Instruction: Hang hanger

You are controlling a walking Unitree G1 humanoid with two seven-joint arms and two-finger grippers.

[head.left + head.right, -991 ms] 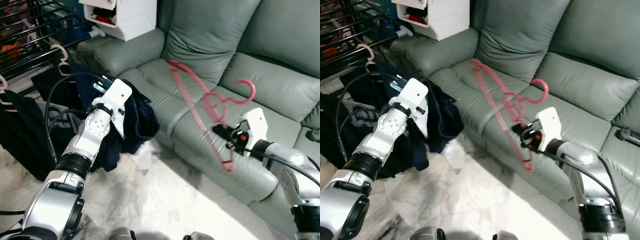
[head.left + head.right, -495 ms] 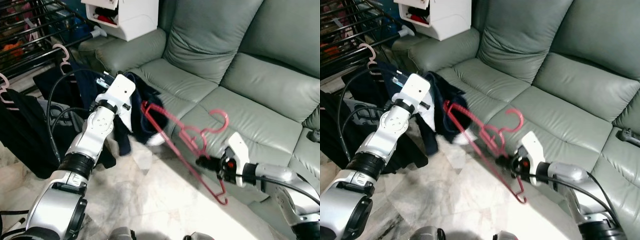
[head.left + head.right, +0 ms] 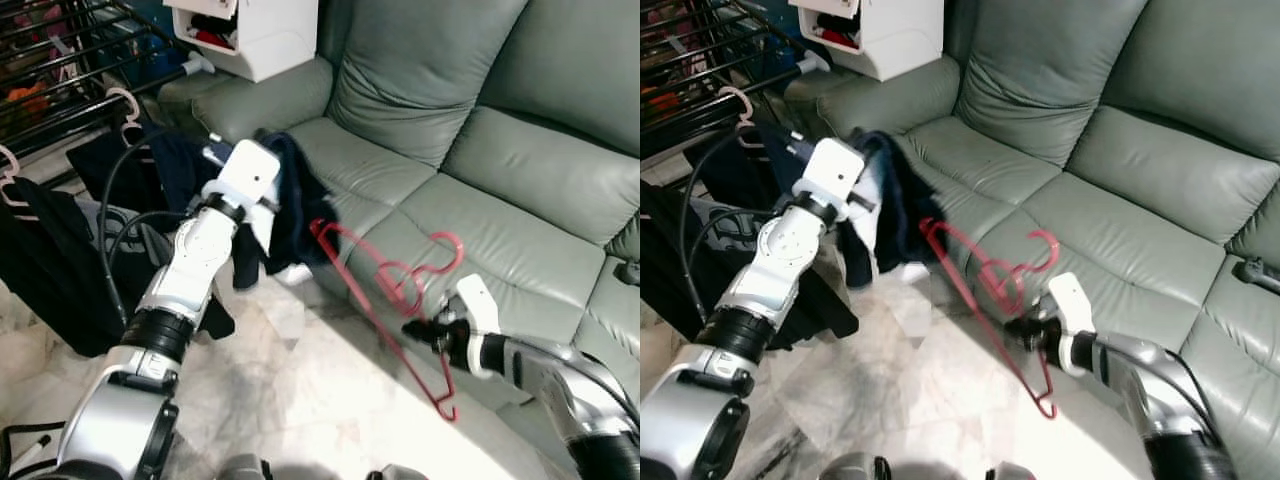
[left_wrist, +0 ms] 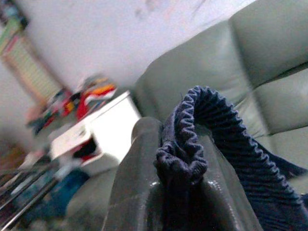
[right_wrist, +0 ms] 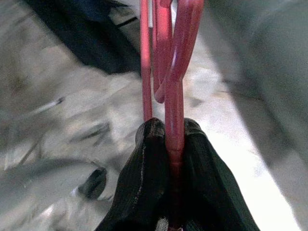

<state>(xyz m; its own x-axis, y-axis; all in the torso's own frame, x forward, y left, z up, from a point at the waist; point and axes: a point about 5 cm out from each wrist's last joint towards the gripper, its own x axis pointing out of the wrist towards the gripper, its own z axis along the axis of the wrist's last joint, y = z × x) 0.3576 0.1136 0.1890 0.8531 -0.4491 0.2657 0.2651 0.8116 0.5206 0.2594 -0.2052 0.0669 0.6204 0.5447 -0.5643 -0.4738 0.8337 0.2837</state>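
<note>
Before the sofa: both grippers raised over the marble floor, each with a load.
Right gripper: in front of the sofa's front edge; fingers pinched together on the red hanger, its bar clamped between the pads.
Red hanger: held in the air, tilted, just in front of the sofa seat; hook uppermost and toward the sofa, lowest corner hanging down toward the floor.
Left gripper: raised near the sofa's left arm; fingers nipped on the ribbed hem of the dark navy garment.
Dark navy garment: hanging from the left gripper, draping down in front of the sofa's left seat cushion, close to the hanger's upper end; contact between the two cannot be determined.
Sofa: grey-green leather.
Drying rack: black, to the left of the sofa, dark clothes on pink hangers below it.
White shelf unit: standing behind the sofa's left arm.
</note>
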